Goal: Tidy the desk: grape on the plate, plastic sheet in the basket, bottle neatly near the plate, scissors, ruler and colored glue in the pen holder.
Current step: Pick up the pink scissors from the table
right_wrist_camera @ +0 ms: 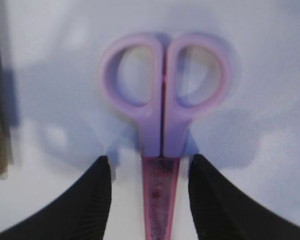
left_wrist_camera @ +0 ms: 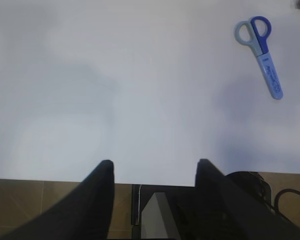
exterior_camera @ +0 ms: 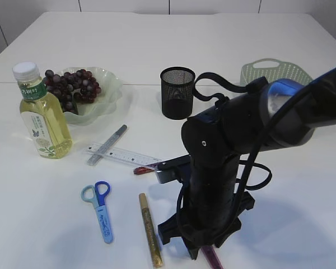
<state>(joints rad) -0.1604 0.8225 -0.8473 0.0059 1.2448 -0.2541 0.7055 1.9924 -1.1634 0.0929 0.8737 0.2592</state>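
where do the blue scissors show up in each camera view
Exterior view: blue scissors lie lower left, left of the gold glue pen.
Left wrist view: upper right, handles toward the top.
Right wrist view: not in it; only pink scissors show.
Shared landmark: the white table.

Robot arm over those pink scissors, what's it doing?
The right gripper is open, with its fingers on either side of the pink scissors lying flat on the table, so it looks about to grab them. The left gripper is open over bare table, holding nothing. The grapes already sit on the plate. The blue scissors, ruler and gold glue pen lie loose, and nothing shows above the rim of the pen holder.
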